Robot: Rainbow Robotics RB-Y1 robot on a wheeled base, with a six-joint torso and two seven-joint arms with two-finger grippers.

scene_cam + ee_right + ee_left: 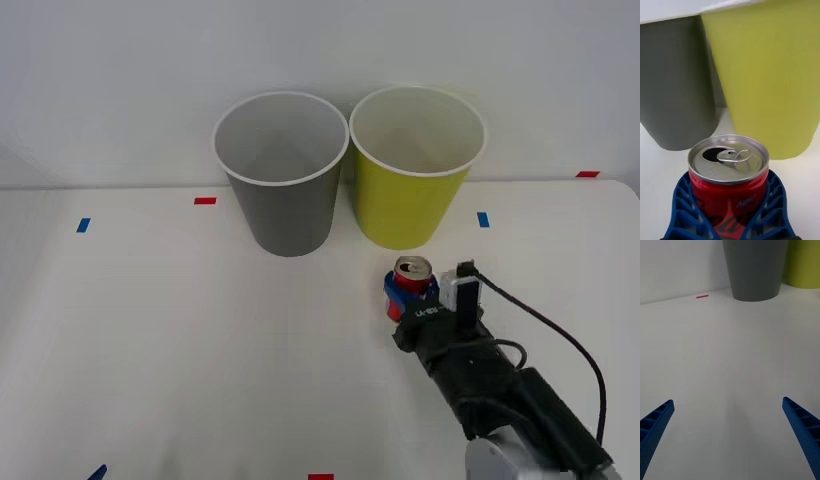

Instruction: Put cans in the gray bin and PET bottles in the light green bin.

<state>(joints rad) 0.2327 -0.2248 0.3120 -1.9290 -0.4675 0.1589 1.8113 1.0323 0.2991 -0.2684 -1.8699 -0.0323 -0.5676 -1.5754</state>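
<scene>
- The right gripper (pixel 408 296) has its 2 blue ribbed fingers (pixel 685 210) clamped on either side of the red can (pixel 411 274) — upright, silver top and pull tab showing.
- Just beyond that gripper stands the light green bin (pixel 412 170); the gray bin (pixel 283 175) is beside it, farther toward the robot's left.
- Both bins rest upright on the white table (pixel 180 350).
- The left gripper (pixel 728 435) hovers low over bare table, fingers spread wide and holding nothing, with the gray bin ahead of it.
</scene>
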